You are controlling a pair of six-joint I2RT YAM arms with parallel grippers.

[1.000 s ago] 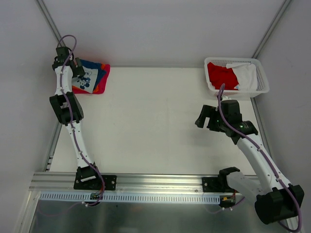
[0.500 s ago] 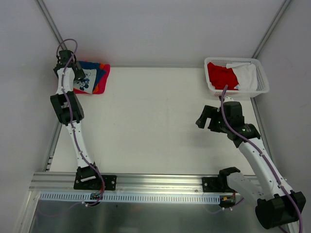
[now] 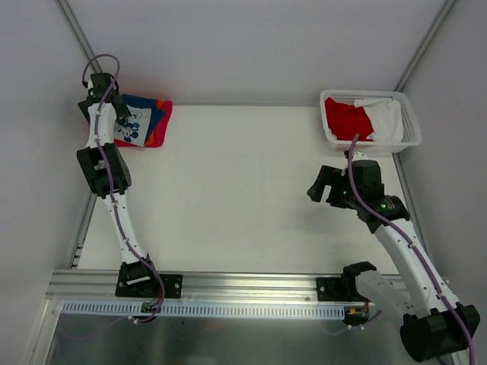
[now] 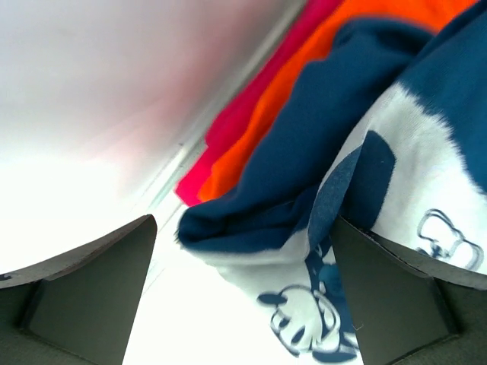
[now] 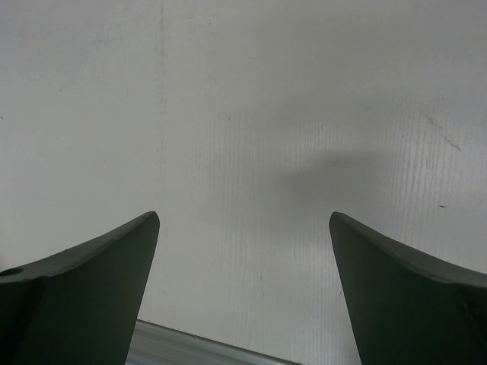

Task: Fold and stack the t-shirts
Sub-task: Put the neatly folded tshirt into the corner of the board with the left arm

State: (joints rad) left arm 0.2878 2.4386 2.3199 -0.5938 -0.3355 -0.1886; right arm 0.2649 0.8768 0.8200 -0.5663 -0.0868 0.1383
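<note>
Bright light, navy t-shirt [image 4: 327, 129] blurred close-up beside white glare, faint table [image 5: 228, 91] shadow

soft cloth t-shirts [image 3: 149, 122], matt white table [image 3: 243, 199]

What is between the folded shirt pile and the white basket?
Just bare white table. Nothing sits between the shirt pile and the basket, as the top view shows.

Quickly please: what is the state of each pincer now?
Left pincer: open, holding nothing, at the navy t-shirt.
Right pincer: open, empty, above the table.
</note>
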